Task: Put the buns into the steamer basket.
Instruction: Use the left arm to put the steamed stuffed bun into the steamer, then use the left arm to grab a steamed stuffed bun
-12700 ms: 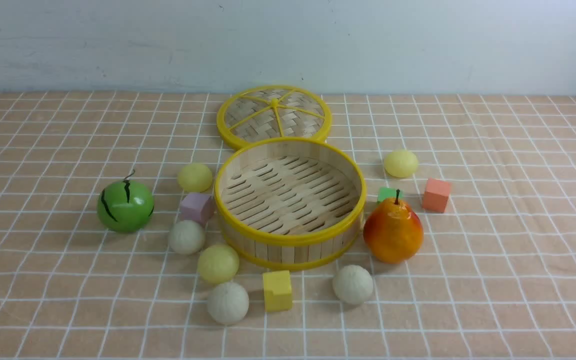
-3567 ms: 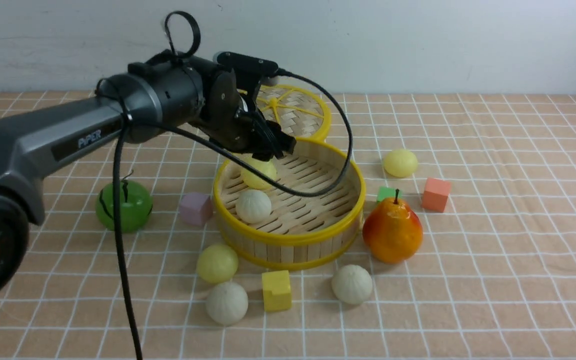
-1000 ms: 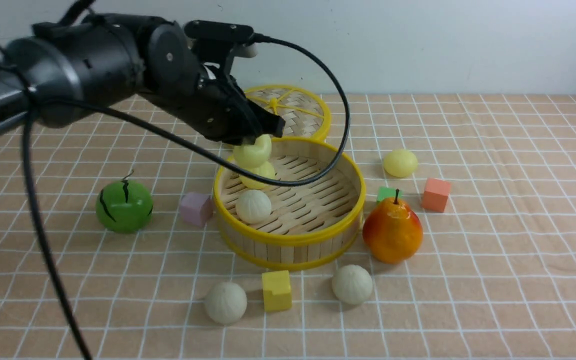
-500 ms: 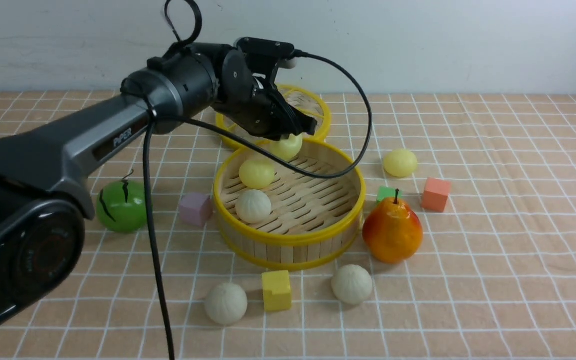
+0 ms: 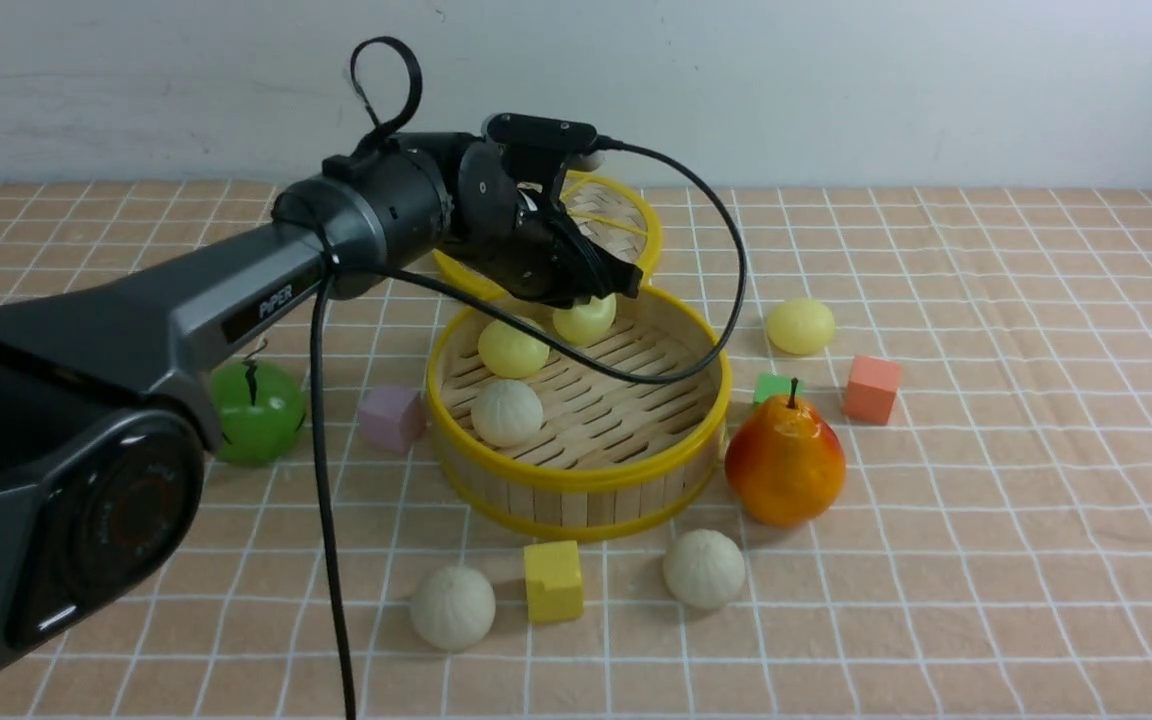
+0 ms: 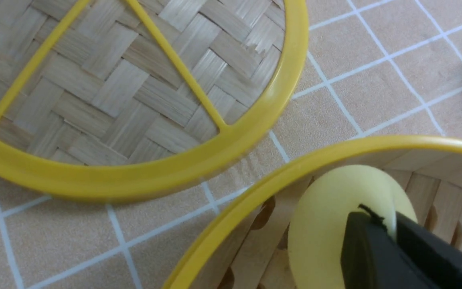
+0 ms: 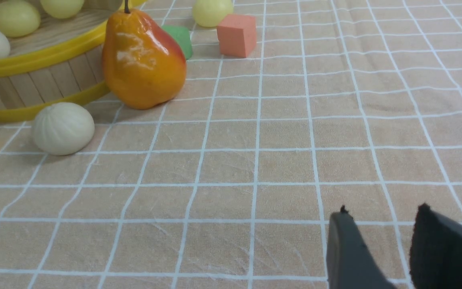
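Left wrist view: left gripper (image 6: 383, 220) pinches a pale yellow bun (image 6: 323, 224) hard enough to crease it, just inside the steamer basket (image 6: 251, 192) rim. The bun appears light, soft and springy. It is probably best gripped gently across its widest middle.

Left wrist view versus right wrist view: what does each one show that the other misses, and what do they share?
Only the left wrist view: the woven lid and the left gripper shut on a pale yellow bun. Only the right wrist view: the pear, an orange cube, a green cube, a loose off-white bun, and the open right gripper. Both: the yellow-rimmed steamer basket, that held bun, and the checked cloth.
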### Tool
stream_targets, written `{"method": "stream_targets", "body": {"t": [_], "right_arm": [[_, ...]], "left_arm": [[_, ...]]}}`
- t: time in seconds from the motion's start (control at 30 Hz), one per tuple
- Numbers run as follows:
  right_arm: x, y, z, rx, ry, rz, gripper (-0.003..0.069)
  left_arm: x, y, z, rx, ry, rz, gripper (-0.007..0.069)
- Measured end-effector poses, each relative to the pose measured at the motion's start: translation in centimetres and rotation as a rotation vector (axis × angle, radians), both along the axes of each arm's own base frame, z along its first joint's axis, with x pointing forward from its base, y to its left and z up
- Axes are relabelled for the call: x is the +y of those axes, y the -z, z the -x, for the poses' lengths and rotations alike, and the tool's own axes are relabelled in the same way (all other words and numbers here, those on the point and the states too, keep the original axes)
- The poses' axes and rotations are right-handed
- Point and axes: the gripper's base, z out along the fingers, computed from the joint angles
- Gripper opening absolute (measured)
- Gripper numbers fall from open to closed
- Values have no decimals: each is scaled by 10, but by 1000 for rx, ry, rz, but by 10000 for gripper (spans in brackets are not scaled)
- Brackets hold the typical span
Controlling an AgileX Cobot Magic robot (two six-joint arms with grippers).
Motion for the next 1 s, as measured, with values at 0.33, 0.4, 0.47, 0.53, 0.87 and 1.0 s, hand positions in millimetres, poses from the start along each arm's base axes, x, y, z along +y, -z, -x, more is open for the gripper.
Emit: {"method": "stream_targets", "body": {"t": [0.33,0.4,0.47,0.53,0.87,1.0], "right_arm": [[0,0,0,0,0,0,239],[0,0,0,0,0,0,239],[0,0,0,0,0,0,239],[0,0,0,0,0,0,239],[0,0,0,0,0,0,239],[0,0,0,0,0,0,239]], "left_arm": [[-1,6,-1,11,0,-1,227],[-1,3,0,19,-4,18,320],[-2,-3,2,26,-5,36,381],[-1,-19,8,37,1,56,446],[32,-187,90,-37,21,110,104],[67,-257,156,-153,4,77,-13]]}}
